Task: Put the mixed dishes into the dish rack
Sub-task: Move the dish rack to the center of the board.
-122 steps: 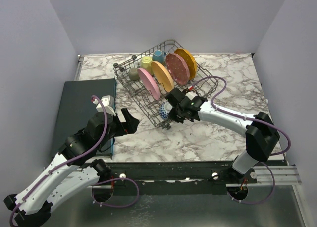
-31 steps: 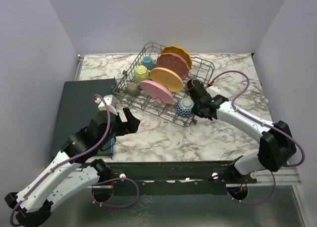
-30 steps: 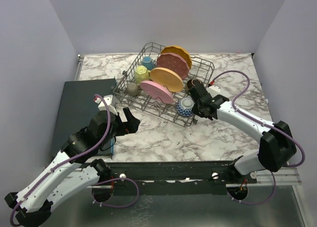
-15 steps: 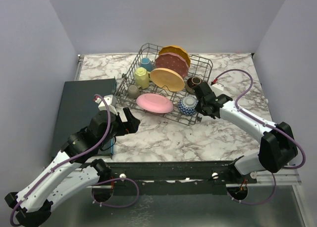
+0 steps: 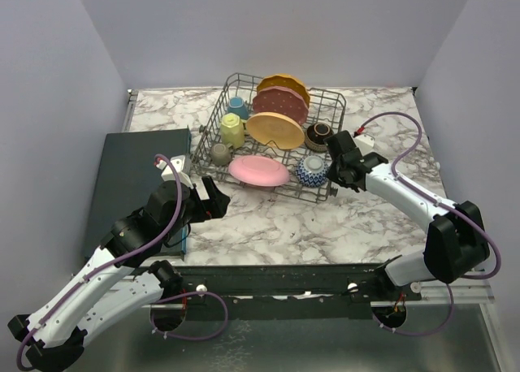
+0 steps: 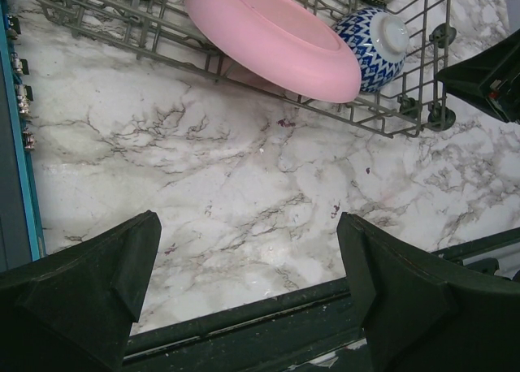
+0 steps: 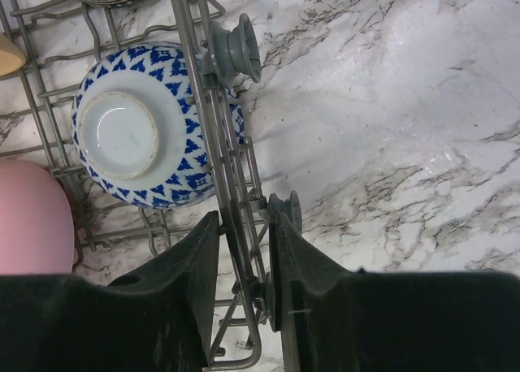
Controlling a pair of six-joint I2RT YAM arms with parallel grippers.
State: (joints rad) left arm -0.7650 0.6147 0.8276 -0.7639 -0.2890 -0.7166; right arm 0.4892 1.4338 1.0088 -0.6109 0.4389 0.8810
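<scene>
Right gripper (image 7: pixel 242 250) clamped on rack (image 7: pixel 219 161) near-right wire wall, just beside blue bowl (image 7: pixel 134 128). Left gripper (image 6: pixel 248 234) fingers wide apart, holding nothing, over marble table (image 6: pixel 244 161). Rack mid-table, loaded; pink plate (image 5: pixel 258 171) tilted inside.

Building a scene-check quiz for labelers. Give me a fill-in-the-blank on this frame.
1. The right pincer is shut on a dish rack wire, beside the ____-patterned bowl.
2. That bowl sits upside ____.
3. The left pincer hovers ____ over the marble table, holding nothing.
4. The plate nearest the rack's front wall is ____.
Missing: blue; down; open; pink.
</scene>
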